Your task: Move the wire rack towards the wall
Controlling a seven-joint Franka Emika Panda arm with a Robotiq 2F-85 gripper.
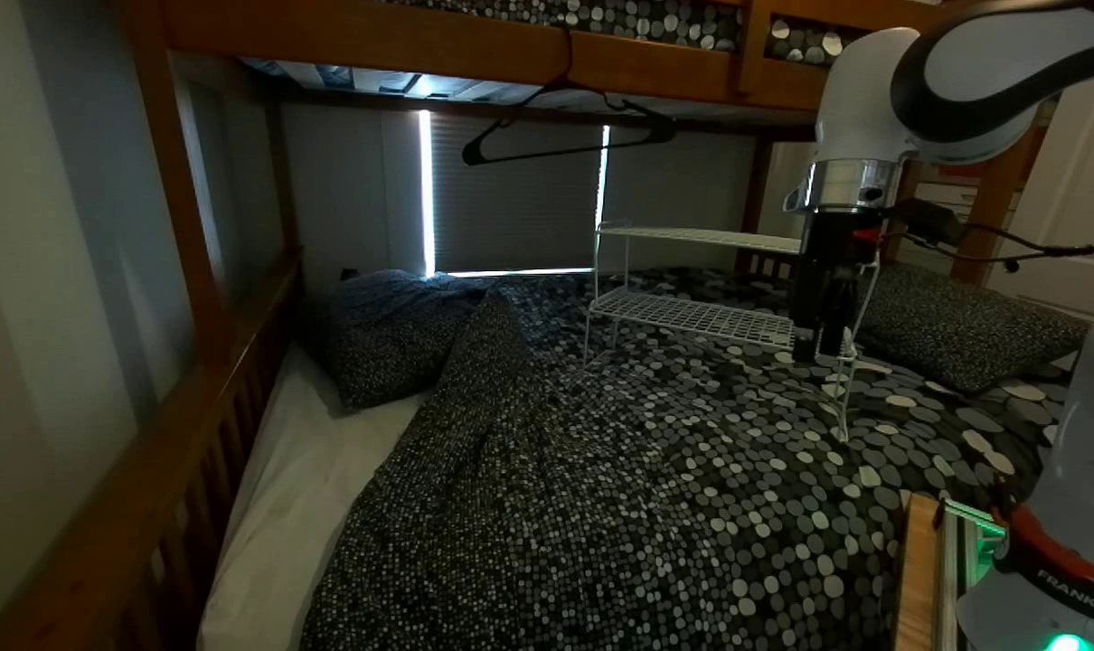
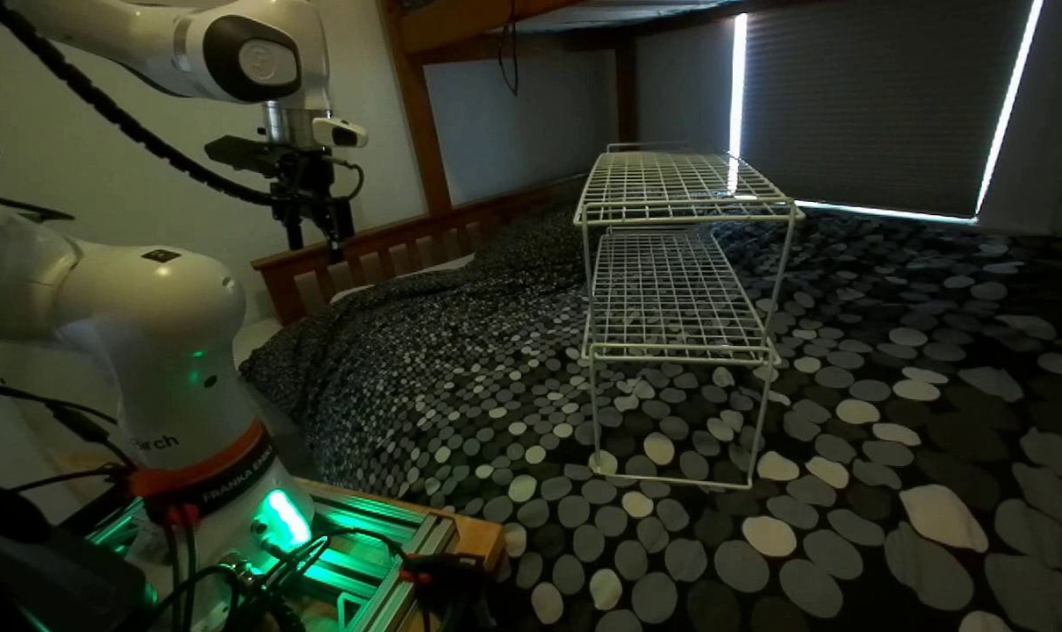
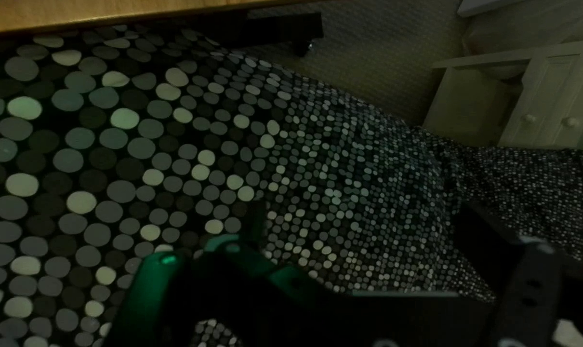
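Wire rack (image 2: 671, 294): upright on the spotted duvet (image 1: 601, 488); pale, whitish, boxy and open, longer than wide, visible in both exterior views.
Rack levels: two flat rectangular grids of thin wire, upper over lower, with a slim raised edge at the far end of the top.
Rack legs: thin and straight, the near pair joined at the foot by a cross wire.
Rack place: in an exterior view right of the arm (image 2: 158, 325), well apart from the gripper (image 2: 316, 244); right end partly hidden behind the gripper in an exterior view.
Gripper: spread, with fingers (image 3: 484, 231) wide apart and bedding visible between; pointing down above the duvet.
Far wall (image 1: 339, 190): beyond the rack, apart from it, with a drawn blind (image 1: 511, 199) and light along its edges.
Between rack and far wall: a stretch of duvet.
Overhead: wooden upper bunk rail (image 1: 475, 50), with a black hanger (image 1: 567, 86) hanging from it, higher than the rack and left of it.
Pillows: dark speckled left pillow (image 1: 393, 334) far left; similar right pillow (image 1: 972, 325) right of the rack.
Left edge: slatted wooden side rail (image 1: 140, 488) beside a pale sheet (image 1: 312, 443).
Past the bed, wrist view: carpet (image 3: 383, 62) and white cabinet (image 3: 551, 91) with round knobs.
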